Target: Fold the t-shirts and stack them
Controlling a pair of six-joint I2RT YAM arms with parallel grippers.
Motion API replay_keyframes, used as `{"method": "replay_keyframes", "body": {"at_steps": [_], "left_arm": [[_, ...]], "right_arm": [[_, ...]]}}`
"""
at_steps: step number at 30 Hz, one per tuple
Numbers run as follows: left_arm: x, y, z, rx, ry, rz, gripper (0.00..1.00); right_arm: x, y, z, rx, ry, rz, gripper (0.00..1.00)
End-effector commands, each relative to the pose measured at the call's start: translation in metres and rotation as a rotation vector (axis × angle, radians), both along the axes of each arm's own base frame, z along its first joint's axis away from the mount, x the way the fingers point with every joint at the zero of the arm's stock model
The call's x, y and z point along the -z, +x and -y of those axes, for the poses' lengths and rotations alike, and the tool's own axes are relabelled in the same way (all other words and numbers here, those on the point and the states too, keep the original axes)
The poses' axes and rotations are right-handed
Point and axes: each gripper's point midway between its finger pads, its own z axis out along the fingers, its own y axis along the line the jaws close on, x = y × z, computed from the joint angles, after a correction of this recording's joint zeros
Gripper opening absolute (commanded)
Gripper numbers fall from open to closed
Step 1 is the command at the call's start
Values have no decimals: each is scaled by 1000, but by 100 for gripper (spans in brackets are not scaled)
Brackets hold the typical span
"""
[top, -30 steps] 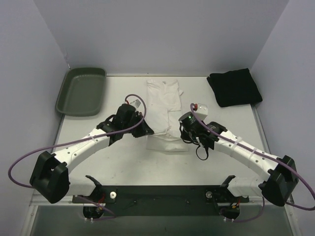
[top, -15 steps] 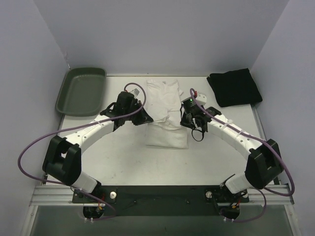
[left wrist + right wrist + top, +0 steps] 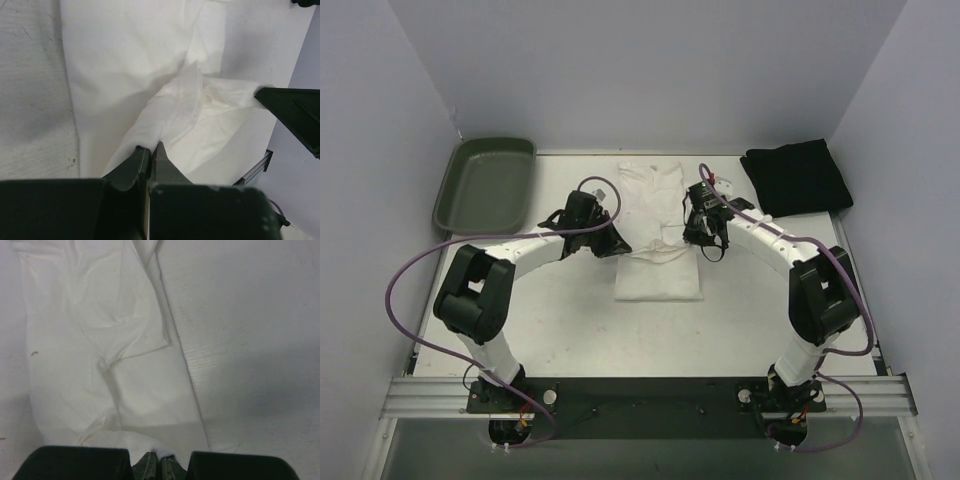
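Top external view: the plain white cloth t-shirt (image 3: 658, 278) lies lengthwise, partly folded, on the table (image 3: 570, 330). The left gripper (image 3: 618, 244) has its jaws pinched tight on a raised fold at that shirt's left edge, and the right gripper (image 3: 691, 236) is clamped the same way on its right edge. Farther back, the folded plain black cloth t-shirt (image 3: 796, 178) sits right of the white shirt, and the dark green plastic tray (image 3: 485, 186) sits left of it.

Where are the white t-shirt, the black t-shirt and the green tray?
white t-shirt (image 3: 658, 280), top external view, its flat near part.
black t-shirt (image 3: 798, 178), top external view, middle of the cloth.
green tray (image 3: 485, 190), top external view, its bare floor.
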Motion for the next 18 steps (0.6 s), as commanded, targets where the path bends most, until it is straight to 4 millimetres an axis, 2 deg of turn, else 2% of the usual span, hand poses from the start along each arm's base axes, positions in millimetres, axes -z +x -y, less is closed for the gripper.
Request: {"method": "replay_keyframes", "body": {"at_steps": [1, 4, 6, 7, 8, 9, 10, 11, 14, 16, 17, 18], "left_arm": [[-19, 28, 6, -7, -70, 76, 0], [-14, 37, 2, -25, -69, 68, 0], [-8, 43, 0, -40, -67, 58, 0], [-6, 48, -3, -53, -63, 55, 0], [1, 52, -5, -63, -58, 41, 19], [2, 58, -6, -70, -62, 40, 37], [-3, 66, -6, -78, -65, 53, 59], [1, 73, -11, -94, -60, 51, 90], [-16, 87, -13, -96, -96, 78, 93], [-39, 93, -13, -95, -129, 143, 94], [-59, 91, -17, -107, -133, 187, 94], [-67, 89, -19, -114, -132, 205, 94]], "right_arm": [[-15, 21, -2, -5, 13, 40, 0], [-10, 29, -1, -4, 11, 30, 0], [-5, 35, 1, -1, 3, 24, 11], [-5, 40, 3, 6, -4, 30, 20], [0, 43, 3, 6, -13, 20, 50], [1, 46, 4, 4, -23, 21, 63], [-4, 54, 5, 9, -22, 31, 74], [-1, 57, 7, 15, -31, 29, 88], [-14, 66, 13, 27, -53, 71, 99], [-19, 62, 12, 13, -57, 88, 100], [-33, 59, 12, 13, -50, 120, 100], [-39, 56, 11, 8, -51, 138, 100]]}}
